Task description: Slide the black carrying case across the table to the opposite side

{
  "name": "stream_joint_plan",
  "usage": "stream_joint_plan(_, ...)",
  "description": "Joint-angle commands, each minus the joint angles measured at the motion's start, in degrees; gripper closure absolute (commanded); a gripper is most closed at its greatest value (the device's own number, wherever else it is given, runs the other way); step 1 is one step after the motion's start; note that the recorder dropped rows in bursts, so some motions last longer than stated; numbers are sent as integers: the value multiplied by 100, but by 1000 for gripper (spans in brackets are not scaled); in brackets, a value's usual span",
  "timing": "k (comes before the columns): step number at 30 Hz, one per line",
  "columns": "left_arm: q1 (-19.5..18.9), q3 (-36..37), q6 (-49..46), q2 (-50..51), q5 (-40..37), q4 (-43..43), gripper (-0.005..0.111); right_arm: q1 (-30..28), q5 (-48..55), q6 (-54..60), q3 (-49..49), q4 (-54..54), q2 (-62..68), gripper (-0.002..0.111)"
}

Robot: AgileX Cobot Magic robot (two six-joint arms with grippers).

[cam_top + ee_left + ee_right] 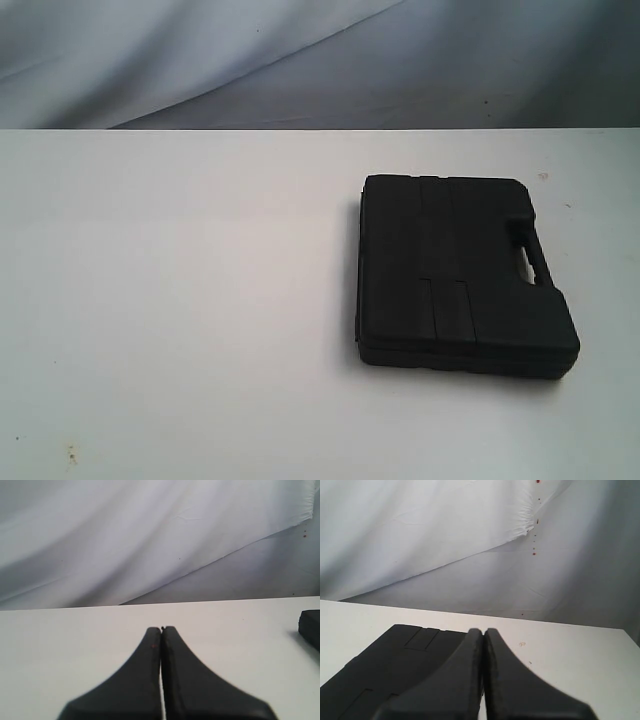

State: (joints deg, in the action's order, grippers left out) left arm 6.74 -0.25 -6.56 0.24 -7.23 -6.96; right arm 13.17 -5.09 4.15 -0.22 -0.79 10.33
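The black carrying case point(465, 275) lay flat on the white table point(180, 300), closer to the right edge than to the left one, its handle side turned to the right edge, while the left gripper point(161, 629) and the right gripper point(483, 631) both had their fingers pressed together on nothing.

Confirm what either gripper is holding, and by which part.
Nothing is held. The left gripper and right gripper both have fingers shut together with nothing between. The black carrying case lies flat on the table, no gripper on it.
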Motion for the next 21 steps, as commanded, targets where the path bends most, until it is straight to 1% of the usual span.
stream_joint_plan(1,-17,25,14,-24,-13,8,107,0,0,31,22,-17,-12,108)
stream_joint_plan(4,-17,25,14,-24,-13,8,107,392,-10,31,22,-17,-12,108)
stream_joint_plan(11,-17,25,14,-24,-13,8,107,467,-10,31,22,-17,-12,108)
stream_joint_plan(16,-17,25,14,-24,-13,8,107,221,-10,16,22,-17,-310,108)
stream_joint_plan(21,-17,25,14,-24,-13,8,107,-129,-10,15,22,-17,-1033,108)
